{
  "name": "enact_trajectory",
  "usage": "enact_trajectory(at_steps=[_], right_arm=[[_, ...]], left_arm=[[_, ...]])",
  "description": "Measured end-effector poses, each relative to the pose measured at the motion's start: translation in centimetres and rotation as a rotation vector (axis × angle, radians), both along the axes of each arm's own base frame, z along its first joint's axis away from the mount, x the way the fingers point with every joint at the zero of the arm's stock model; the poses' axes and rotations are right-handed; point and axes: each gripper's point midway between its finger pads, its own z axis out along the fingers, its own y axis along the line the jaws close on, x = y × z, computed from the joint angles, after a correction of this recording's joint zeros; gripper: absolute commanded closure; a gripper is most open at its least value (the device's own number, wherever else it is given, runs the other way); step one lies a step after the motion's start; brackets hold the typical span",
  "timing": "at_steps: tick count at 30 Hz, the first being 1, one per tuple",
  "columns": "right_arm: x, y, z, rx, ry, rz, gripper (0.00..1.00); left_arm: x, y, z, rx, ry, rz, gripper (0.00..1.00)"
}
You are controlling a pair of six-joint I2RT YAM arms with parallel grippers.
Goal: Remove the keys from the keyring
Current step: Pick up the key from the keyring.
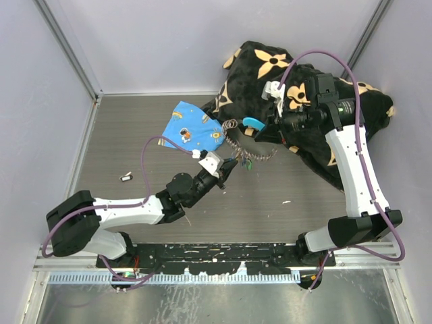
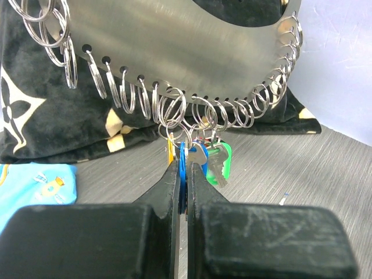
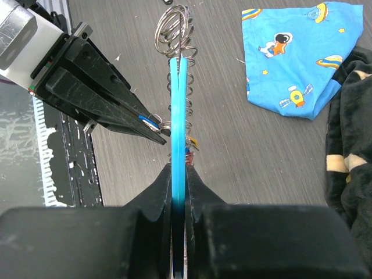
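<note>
The keyring (image 2: 186,46) is a curved metal plate edged with many split rings, held up above the table. It shows as a dark arc (image 1: 244,145) in the top view. My right gripper (image 3: 179,171) is shut on its light-blue piece (image 3: 179,110), also seen from above (image 1: 254,123). The keys hang in a bunch from the lower rings: a blue-headed key (image 2: 182,165), a green one (image 2: 224,160) and an orange one (image 2: 170,148). My left gripper (image 2: 185,174) is shut on the blue key's head, just below the plate. From above the left gripper (image 1: 226,169) sits beside the keys (image 1: 244,162).
A blue printed cloth (image 1: 192,131) lies left of the keyring. A black cushion with tan flowers (image 1: 304,115) fills the back right, under the right arm. A small dark and white object (image 1: 125,177) lies on the table at the left. White walls enclose the table.
</note>
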Motion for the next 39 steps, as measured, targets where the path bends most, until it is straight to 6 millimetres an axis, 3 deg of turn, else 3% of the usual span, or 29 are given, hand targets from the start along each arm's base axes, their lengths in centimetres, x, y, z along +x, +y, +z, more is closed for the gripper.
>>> enact_trajectory(at_steps=[14,21,27,31,37,39], right_arm=[[0.3,0.3,-1.7,0.023,0.063,-0.007,0.92],[0.4,0.7,-3.7,0.070,0.137,0.003,0.89],[0.5,1.3,-6.3,0.117,0.210,0.023,0.85],[0.7,1.8,-8.1,0.151,0.265,0.041,0.74],[1.2,2.0,-9.3,0.169,0.285,0.050,0.40],[1.4,2.0,-9.3,0.171,0.270,0.050,0.37]], left_arm=[[0.2,1.2,-0.7,0.035,0.071,-0.012,1.00],[0.1,2.4,-2.3,0.087,0.189,-0.052,1.00],[0.0,3.1,-2.1,0.142,0.318,-0.128,1.00],[-0.5,3.6,-2.5,0.211,0.430,-0.198,1.00],[-1.4,4.2,-3.5,0.329,0.644,-0.312,1.00],[-1.8,4.7,-4.1,0.373,0.734,-0.337,1.00]])
